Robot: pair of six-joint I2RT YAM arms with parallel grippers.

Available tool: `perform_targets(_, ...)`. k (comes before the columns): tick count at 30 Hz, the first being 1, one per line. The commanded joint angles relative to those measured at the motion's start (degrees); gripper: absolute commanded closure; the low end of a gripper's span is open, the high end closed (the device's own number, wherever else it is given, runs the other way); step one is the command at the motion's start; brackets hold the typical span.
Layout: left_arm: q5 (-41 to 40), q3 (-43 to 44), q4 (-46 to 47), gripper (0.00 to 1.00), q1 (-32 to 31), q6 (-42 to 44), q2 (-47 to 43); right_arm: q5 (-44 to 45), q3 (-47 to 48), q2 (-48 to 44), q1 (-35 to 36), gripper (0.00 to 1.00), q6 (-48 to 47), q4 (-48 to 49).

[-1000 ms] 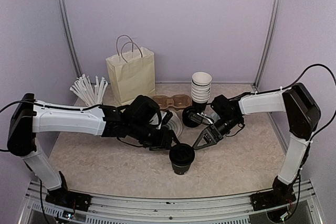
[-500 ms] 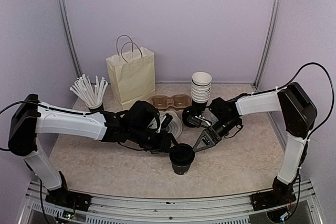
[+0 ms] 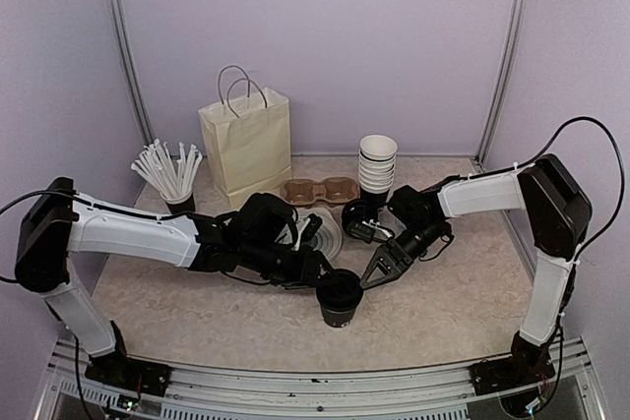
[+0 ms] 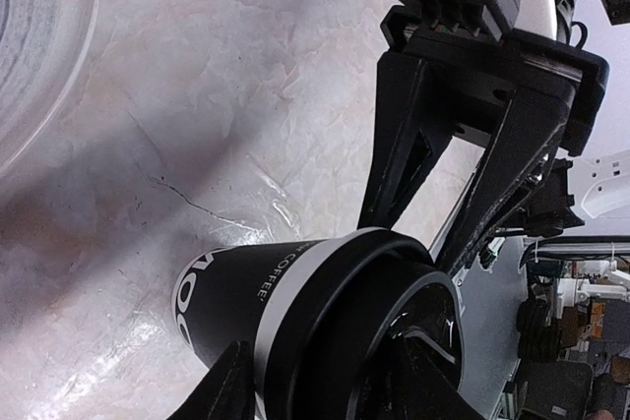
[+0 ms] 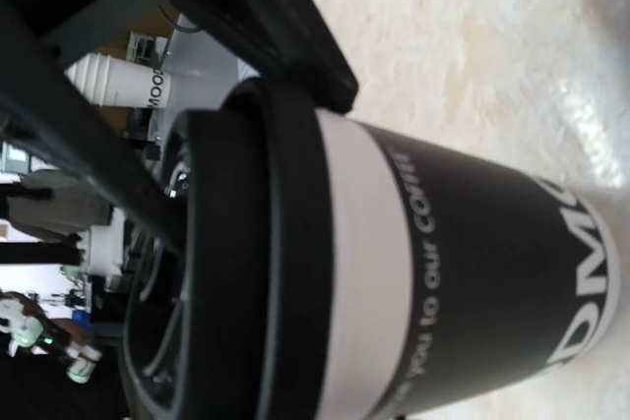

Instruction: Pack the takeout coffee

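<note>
The takeout coffee (image 3: 339,300), a black lidded cup with white lettering, stands upright near the table's front middle. It fills the left wrist view (image 4: 236,292) and the right wrist view (image 5: 472,272). My left gripper (image 3: 320,274) meets its lid from the left. Its fingers (image 4: 228,389) straddle the lid's rim, one against the cup wall and one over the lid top, seemingly in contact. My right gripper (image 3: 372,274) reaches the lid from the right, its fingertips (image 4: 372,213) hidden behind the rim. Its own fingers do not show in the right wrist view.
At the back stand a cream paper bag (image 3: 246,140), a brown cup carrier (image 3: 322,189) and a stack of white cups (image 3: 377,166). A black cup of white sticks (image 3: 169,172) stands back left. A round clear dish (image 3: 327,231) lies just behind the arms.
Both grippers have drawn in closer to the cup's lid and narrowed. The cup has stayed almost in place, shifting very slightly left.
</note>
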Motion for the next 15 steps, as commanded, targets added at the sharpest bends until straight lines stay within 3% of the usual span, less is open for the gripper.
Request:
perform_targets(1,-3.2,-5.4,-8.7,0.56,-0.4,-2.2,4.7,19.6,-0.9,4.6,1.6,0.68,3.3,4.5)
perform_targets(15,-3.7,-3.7,-8.8,0.57,-1.6,-2.5,6.9,31.8,3.7,5.0,1.6,0.74,1.8,2.9)
